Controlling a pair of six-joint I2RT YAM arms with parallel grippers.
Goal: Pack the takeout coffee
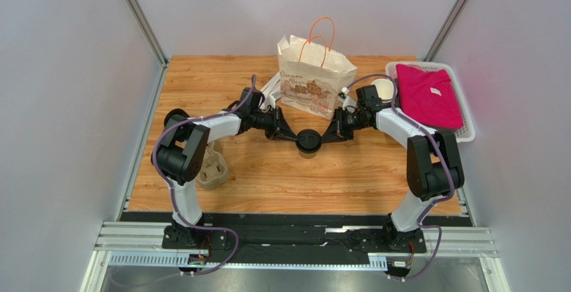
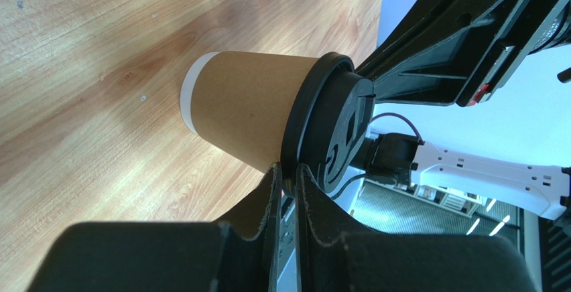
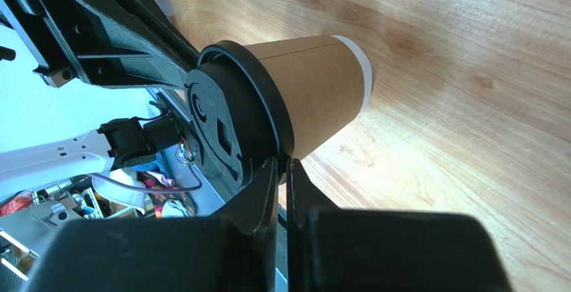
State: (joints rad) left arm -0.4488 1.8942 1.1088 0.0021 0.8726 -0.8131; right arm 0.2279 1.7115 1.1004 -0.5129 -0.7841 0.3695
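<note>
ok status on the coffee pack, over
Both shut on the lid rim: left gripper, right gripper. The takeout coffee upright on the table, not yet bagged. Nothing between it and the paper bag beyond.

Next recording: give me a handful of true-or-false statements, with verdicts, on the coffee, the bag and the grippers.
1. The left gripper and right gripper both pinch the rim of the takeout coffee's black lid. True.
2. The coffee is inside the paper bag. False: it is outside, in front of the bag.
3. The bag lies flat. False: it stands upright, handles up.
4. A pink garment lies in the white basket. True.
5. The pulp cup tray sits by the right arm. False: by the left arm.
</note>
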